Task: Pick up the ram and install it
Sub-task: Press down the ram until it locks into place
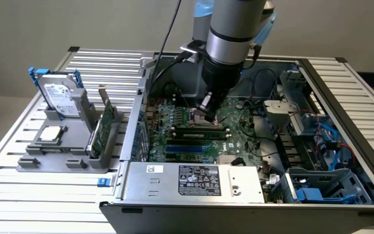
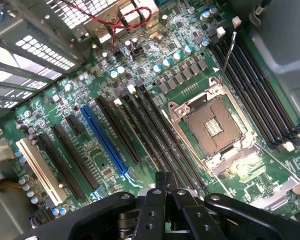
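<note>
One arm, gripper (image 1: 206,113) down over the motherboard (image 1: 239,136), jaws pinched nearly shut. Can't tell if they've got the ram; its look and long axis aren't readable.

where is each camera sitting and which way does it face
Exterior view: off the arm, above and in front of the open grey computer case, looking down into it; the silver arm reaches in, its gripper low over the green motherboard.
Wrist view: on the wrist, looking down the black gripper at the motherboard.
Shared: the motherboard, the square metal processor socket and the long black slots beside it.
</note>
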`<control>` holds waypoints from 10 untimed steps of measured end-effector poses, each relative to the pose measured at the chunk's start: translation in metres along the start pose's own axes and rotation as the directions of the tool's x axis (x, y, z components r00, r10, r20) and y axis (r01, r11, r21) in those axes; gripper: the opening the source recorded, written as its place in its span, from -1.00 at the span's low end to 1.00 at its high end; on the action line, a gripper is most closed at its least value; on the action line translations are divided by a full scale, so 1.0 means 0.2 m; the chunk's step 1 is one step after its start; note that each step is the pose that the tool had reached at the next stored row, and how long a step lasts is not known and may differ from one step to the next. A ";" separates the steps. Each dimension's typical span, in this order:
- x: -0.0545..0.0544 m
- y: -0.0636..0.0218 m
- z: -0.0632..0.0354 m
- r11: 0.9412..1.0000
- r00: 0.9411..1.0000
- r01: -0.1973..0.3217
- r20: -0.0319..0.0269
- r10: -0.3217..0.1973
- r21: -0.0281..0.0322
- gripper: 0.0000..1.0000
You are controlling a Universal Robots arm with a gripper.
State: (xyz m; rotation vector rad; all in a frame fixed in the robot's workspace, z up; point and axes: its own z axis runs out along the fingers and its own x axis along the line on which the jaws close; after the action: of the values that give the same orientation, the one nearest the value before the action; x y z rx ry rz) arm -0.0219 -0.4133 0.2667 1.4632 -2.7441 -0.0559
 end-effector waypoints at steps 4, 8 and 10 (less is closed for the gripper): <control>0.00 0.000 0.001 0.998 0.998 -0.059 0.001 0.059 0.001 -0.79; 0.00 0.000 0.001 0.993 0.993 -0.121 0.002 0.121 0.001 -0.79; 0.00 0.000 0.001 0.988 0.988 -0.152 0.003 0.152 0.001 -0.79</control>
State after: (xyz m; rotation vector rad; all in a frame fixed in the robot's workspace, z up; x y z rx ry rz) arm -0.0219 -0.4133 0.2665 1.2501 -2.8483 -0.0534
